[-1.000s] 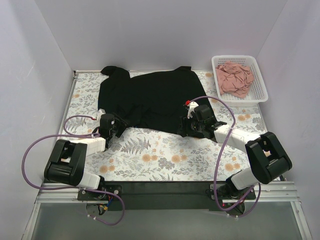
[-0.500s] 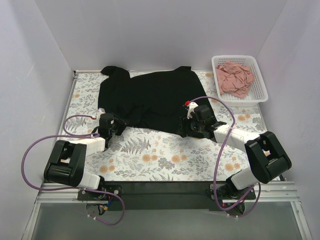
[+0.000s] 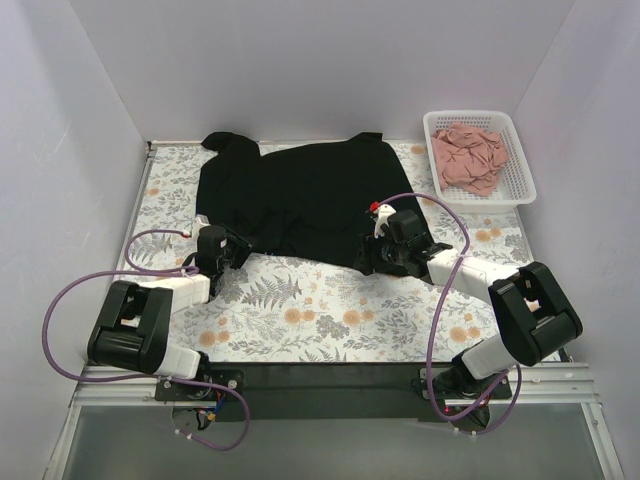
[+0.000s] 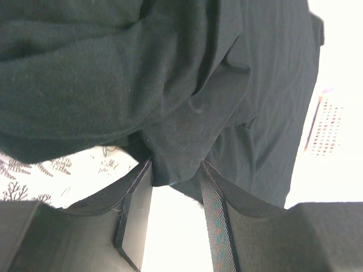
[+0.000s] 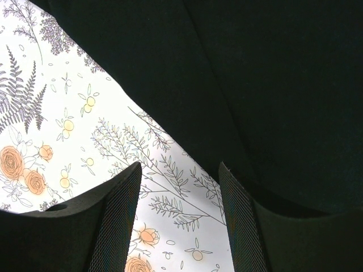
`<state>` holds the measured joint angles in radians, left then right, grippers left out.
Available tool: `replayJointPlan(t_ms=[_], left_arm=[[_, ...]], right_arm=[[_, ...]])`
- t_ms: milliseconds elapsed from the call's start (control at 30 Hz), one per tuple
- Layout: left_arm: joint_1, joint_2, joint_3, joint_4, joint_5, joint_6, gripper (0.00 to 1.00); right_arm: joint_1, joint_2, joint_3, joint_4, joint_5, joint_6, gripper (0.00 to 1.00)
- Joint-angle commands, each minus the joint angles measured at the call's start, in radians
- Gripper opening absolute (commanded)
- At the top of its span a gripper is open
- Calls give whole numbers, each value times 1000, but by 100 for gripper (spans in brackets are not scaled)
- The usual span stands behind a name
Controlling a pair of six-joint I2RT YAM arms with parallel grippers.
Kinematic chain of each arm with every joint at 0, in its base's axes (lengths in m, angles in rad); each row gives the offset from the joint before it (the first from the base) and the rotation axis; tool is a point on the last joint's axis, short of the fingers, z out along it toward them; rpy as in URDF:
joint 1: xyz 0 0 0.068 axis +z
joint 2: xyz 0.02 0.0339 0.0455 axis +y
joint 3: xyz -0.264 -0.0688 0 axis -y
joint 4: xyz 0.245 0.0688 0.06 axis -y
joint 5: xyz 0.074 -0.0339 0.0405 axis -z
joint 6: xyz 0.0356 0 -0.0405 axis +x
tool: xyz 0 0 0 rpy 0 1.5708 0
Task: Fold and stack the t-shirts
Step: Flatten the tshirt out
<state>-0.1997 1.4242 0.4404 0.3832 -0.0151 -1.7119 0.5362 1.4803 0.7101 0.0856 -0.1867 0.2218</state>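
Observation:
The black t-shirt (image 3: 300,195) lies spread and rumpled across the back of the floral table. My left gripper (image 3: 236,251) is at the shirt's near left hem. In the left wrist view a fold of black cloth (image 4: 170,85) fills the gap between the tips, with the left gripper (image 4: 176,171) part open around it. My right gripper (image 3: 372,254) is at the near right hem. Seen from the right wrist, the right gripper (image 5: 178,167) stands open over bare table, and the shirt's edge (image 5: 255,85) passes just beyond the tips. The pink t-shirt (image 3: 468,158) lies crumpled in the basket.
A white lattice basket (image 3: 488,203) stands at the back right corner of the table. White walls close in the left, back and right sides. Purple cables loop beside both arms. The floral tabletop (image 3: 320,310) lies bare between the shirt and the arm bases.
The left jaws have narrowed onto the shirt's hem. Both arms have stayed nearly in place, and the shirt has not visibly shifted.

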Motion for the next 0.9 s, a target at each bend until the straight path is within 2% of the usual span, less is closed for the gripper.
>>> replayJointPlan(t_ms=[0,400,600,700,867], left_arm=[[19,13,8,57,-5,-18,37],[31,93,34,88,14,-28,31],[31,70,35,86,41,-11,18],[31,47,43,62,46,-2,2],[31,-57,58,-28,55,12,0]], right_arm=[[-2,8,3,37,-14,-4,64],[-2,12,3,37,-14,-2,63],[-2,15,5,37,-14,-2,64],[-2,15,6,36,-13,-4,64],[-2,2,5,36,3,-6,64]])
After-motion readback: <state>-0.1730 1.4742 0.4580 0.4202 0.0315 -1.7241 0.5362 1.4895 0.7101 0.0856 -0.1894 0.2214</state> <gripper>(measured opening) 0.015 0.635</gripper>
